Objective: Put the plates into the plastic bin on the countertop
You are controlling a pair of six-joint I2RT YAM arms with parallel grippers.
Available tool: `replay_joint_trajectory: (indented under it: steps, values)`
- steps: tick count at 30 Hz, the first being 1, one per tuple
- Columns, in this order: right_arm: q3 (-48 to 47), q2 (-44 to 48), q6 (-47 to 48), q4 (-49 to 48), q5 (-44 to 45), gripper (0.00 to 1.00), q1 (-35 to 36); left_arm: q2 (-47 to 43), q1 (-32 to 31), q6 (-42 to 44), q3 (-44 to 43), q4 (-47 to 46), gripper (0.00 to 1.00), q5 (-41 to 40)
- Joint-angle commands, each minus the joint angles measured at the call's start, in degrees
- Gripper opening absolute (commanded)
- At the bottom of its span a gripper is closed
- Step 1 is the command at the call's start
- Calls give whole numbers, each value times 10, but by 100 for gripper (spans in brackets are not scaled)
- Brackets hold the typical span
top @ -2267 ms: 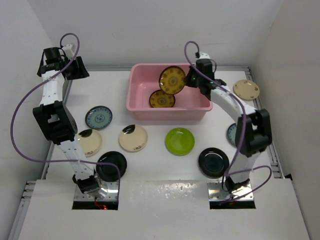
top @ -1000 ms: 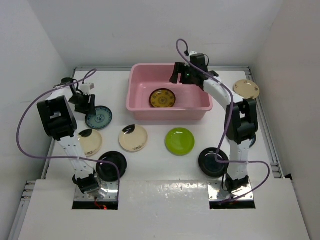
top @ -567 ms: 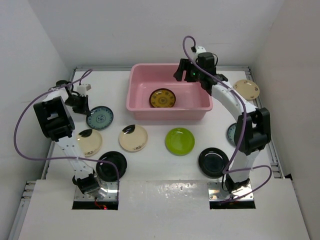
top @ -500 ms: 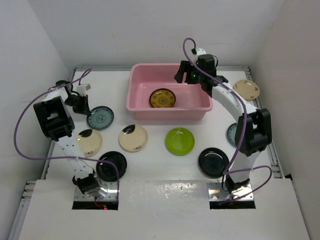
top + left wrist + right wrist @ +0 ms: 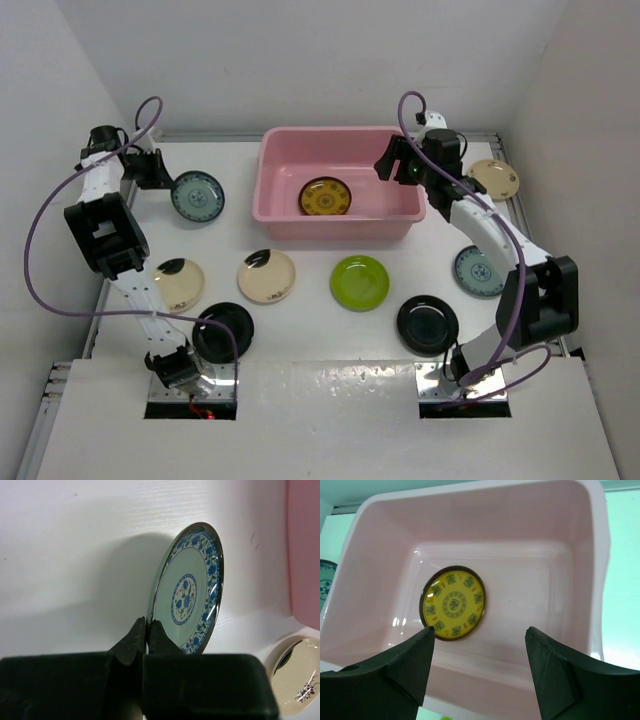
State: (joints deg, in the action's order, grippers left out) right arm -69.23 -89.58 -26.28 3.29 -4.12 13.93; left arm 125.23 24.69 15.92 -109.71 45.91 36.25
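My left gripper [image 5: 168,180] [image 5: 147,625] is shut on the rim of a pale teal plate [image 5: 197,195] [image 5: 192,587] with blue flowers. It holds the plate tilted on edge above the countertop [image 5: 310,322], left of the pink plastic bin [image 5: 340,228] [image 5: 520,525]. A yellow-patterned plate [image 5: 325,196] [image 5: 453,603] lies flat in the bin. My right gripper [image 5: 393,165] [image 5: 479,630] hangs open and empty over the bin's right end. On the countertop lie two cream plates [image 5: 178,283] [image 5: 266,275], a lime green one [image 5: 360,281] and two black ones [image 5: 222,331] [image 5: 427,323].
Another teal plate [image 5: 480,270] lies right of the bin near the right arm, and a beige plate [image 5: 493,179] sits at the back right. White walls close in on three sides. In the left wrist view a cream plate [image 5: 300,677] shows below the bin's wall [image 5: 305,555].
My left gripper has shut on the teal plate and lifted it back and up. The right gripper, emptied of the yellow plate, has drawn a little to the right over the bin.
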Motion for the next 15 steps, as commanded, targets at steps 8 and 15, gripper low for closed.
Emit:
replay_joint_trajectory:
  steps: [8,15]
  values:
    - [46,50,-25,-50,18,72,-8,-74,-37,-30,-67,-5,0,-24]
    - [50,56,-32,-54,17,71,-15,-102,-56,-116,-208,-36,0,-7]
